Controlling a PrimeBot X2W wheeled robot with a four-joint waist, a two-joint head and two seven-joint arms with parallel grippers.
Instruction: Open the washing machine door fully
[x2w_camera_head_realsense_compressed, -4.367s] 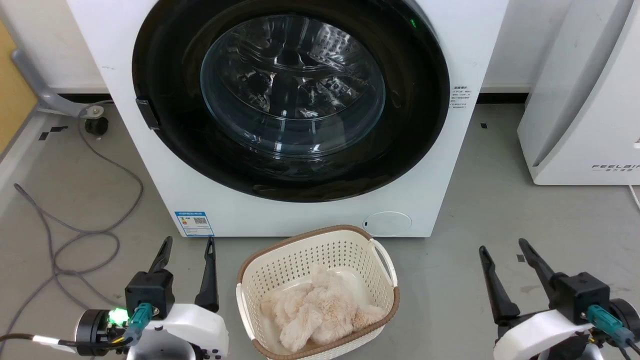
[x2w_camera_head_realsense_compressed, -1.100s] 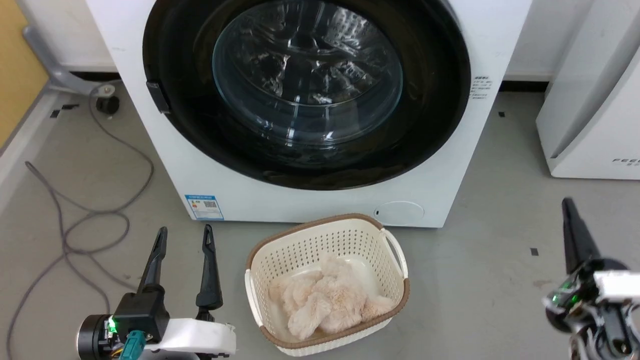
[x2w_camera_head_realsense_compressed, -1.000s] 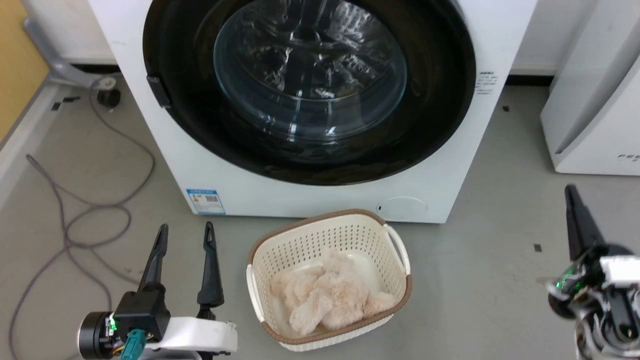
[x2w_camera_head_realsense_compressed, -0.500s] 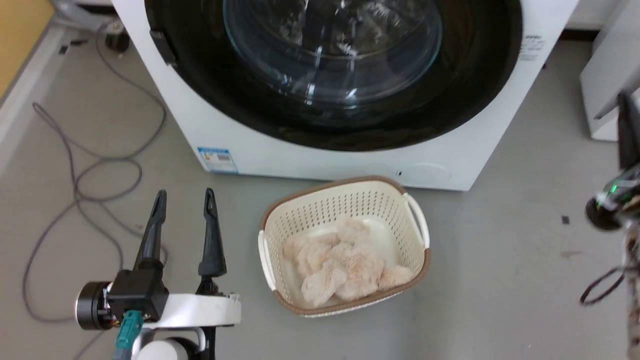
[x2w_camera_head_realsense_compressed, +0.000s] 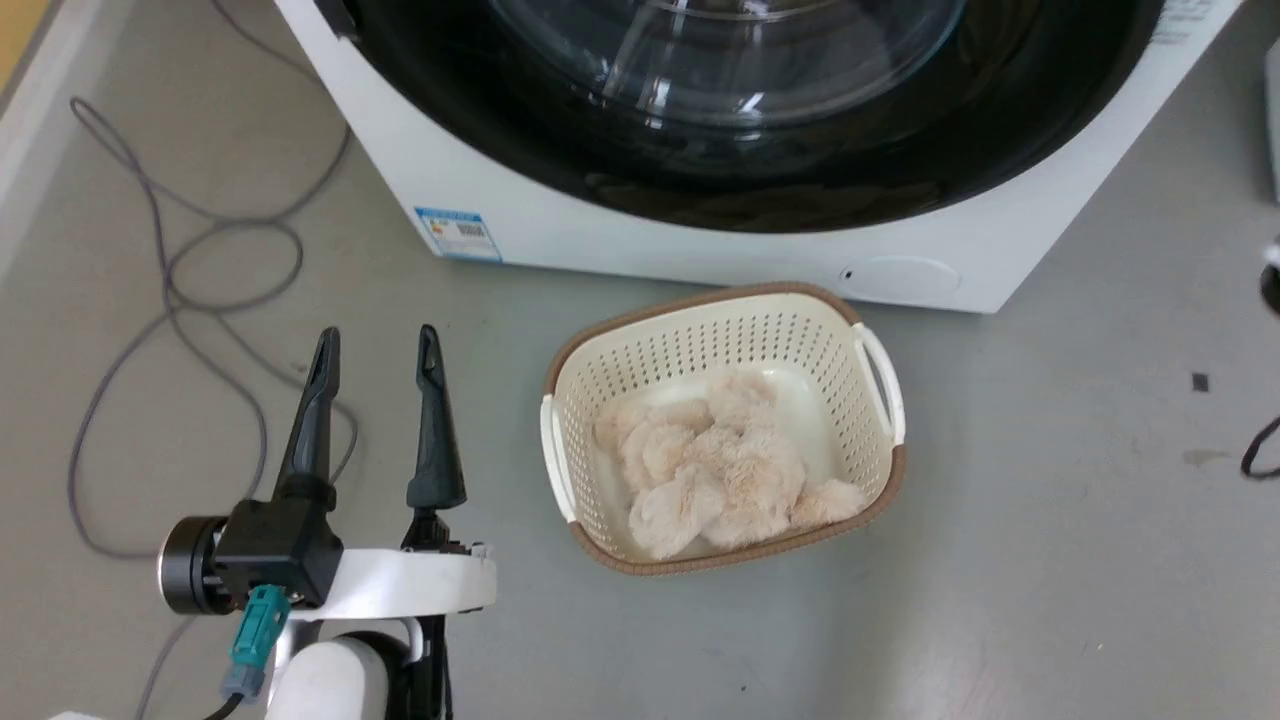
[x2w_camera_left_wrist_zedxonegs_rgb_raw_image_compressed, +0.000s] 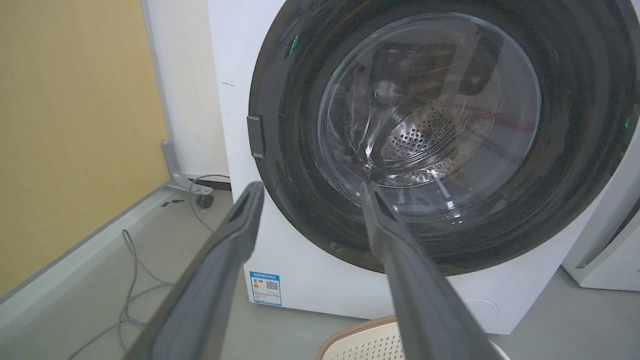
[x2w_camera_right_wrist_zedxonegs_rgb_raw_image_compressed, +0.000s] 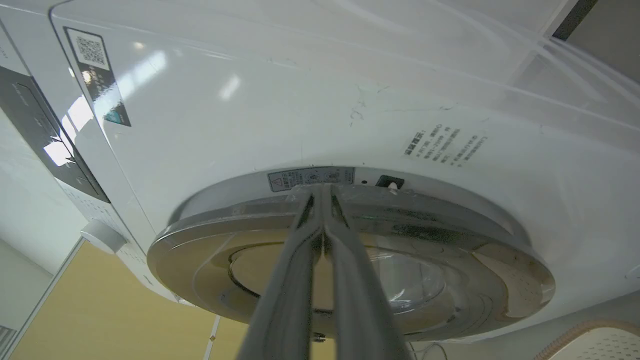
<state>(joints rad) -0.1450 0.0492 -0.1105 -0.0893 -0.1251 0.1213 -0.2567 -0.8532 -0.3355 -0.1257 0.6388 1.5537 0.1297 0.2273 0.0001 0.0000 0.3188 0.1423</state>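
Observation:
The washing machine (x2w_camera_head_realsense_compressed: 700, 255) is a white box at the top of the head view, and its door (x2w_camera_head_realsense_compressed: 760, 190), a glossy black disc with a clear glass bowl, stands slightly ajar. My left gripper (x2w_camera_head_realsense_compressed: 378, 335) hovers open over the floor at the lower left, well short of the machine. In the left wrist view the left gripper (x2w_camera_left_wrist_zedxonegs_rgb_raw_image_compressed: 310, 189) points at the lower left of the door (x2w_camera_left_wrist_zedxonegs_rgb_raw_image_compressed: 300, 125), with nothing between its fingers. In the right wrist view my right gripper (x2w_camera_right_wrist_zedxonegs_rgb_raw_image_compressed: 322, 189) is shut and empty. Its tips sit at the gap between the door's rim (x2w_camera_right_wrist_zedxonegs_rgb_raw_image_compressed: 450, 260) and the white front (x2w_camera_right_wrist_zedxonegs_rgb_raw_image_compressed: 300, 100).
A cream basket (x2w_camera_head_realsense_compressed: 870, 340) with a beige plush toy (x2w_camera_head_realsense_compressed: 720, 465) stands on the grey floor in front of the machine. Grey cable (x2w_camera_head_realsense_compressed: 180, 290) loops on the floor at the left. A yellow wall (x2w_camera_left_wrist_zedxonegs_rgb_raw_image_compressed: 75, 125) and a second white appliance (x2w_camera_left_wrist_zedxonegs_rgb_raw_image_compressed: 610, 240) flank the machine.
The head camera has moved in and tipped down, so the whole picture has shifted. My right gripper has risen out of the right side. The left gripper stays open in place.

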